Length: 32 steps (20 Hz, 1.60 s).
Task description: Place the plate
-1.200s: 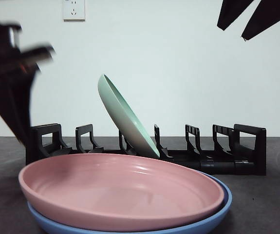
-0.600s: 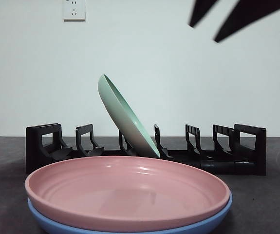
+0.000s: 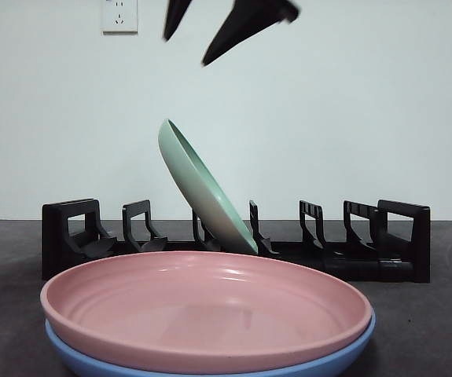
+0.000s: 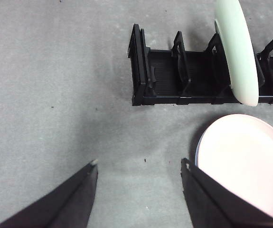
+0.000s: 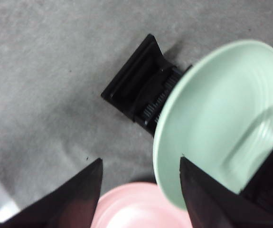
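A pale green plate [image 3: 202, 192] leans in a slot of the black rack [image 3: 76, 228]. It also shows as the green plate [image 4: 236, 52] in the left wrist view and large and close as the plate [image 5: 221, 118] in the right wrist view. In front of the rack, a pink plate [image 3: 202, 302] lies stacked on a blue plate [image 3: 343, 355]. My right gripper [image 3: 186, 51] hangs open and empty high above the green plate, seen from its own wrist as the gripper [image 5: 140, 161]. My left gripper [image 4: 139, 162] is open and empty, high over bare table off the rack's end.
The rack [image 4: 164, 76] has several free slots on both sides of the green plate. A white wall with a socket [image 3: 119, 14] stands behind it. Grey table [image 4: 55, 95] stretches beyond the rack's end.
The left arm has drawn out of the front view at the left. The right gripper has swept from the top right corner leftward to above the green plate.
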Available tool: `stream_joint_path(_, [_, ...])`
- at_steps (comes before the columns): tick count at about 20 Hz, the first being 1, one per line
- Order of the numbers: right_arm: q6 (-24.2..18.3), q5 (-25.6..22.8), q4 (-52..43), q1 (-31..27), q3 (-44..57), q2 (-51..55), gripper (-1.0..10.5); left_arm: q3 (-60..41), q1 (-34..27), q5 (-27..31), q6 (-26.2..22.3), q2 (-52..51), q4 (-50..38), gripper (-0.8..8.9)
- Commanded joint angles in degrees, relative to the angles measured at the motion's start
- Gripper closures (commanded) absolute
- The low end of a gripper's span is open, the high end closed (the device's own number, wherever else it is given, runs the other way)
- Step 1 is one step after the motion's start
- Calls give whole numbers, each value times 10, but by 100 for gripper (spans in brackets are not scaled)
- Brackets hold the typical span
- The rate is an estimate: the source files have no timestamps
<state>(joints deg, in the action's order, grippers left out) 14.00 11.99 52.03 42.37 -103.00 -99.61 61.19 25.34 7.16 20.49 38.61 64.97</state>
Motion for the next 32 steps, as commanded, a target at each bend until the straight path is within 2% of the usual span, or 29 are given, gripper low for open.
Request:
stream_joint_path(1, [6,0,-1,6,-40,-49,691,11,2,2,-5,3,-2,533])
stream_joint_path(12, [6,4,-16,6,-48,-140,696,11,1,9,-18,3,-2,533])
stream_joint_path(17, [6,4,-21,6,-48,-143,934,11,1,9,-18,3,-2,533])
stream_joint_path(22, [6,6,-23,6,-58,-141,934,11,1,10,-18,3,-2,533])
stream_joint_path(24, [5,21,-17,5,-81,-138,934,11,1,10,-18,3,-2,533])
stream_joint_path(28, [-29,32,44,7,-166,-135,934,11,1,10,-18,3,-3,533])
stream_joint_path(32, [-97,30,125,19,-243,-129,934,11,1,17,-18,3,-3,533])
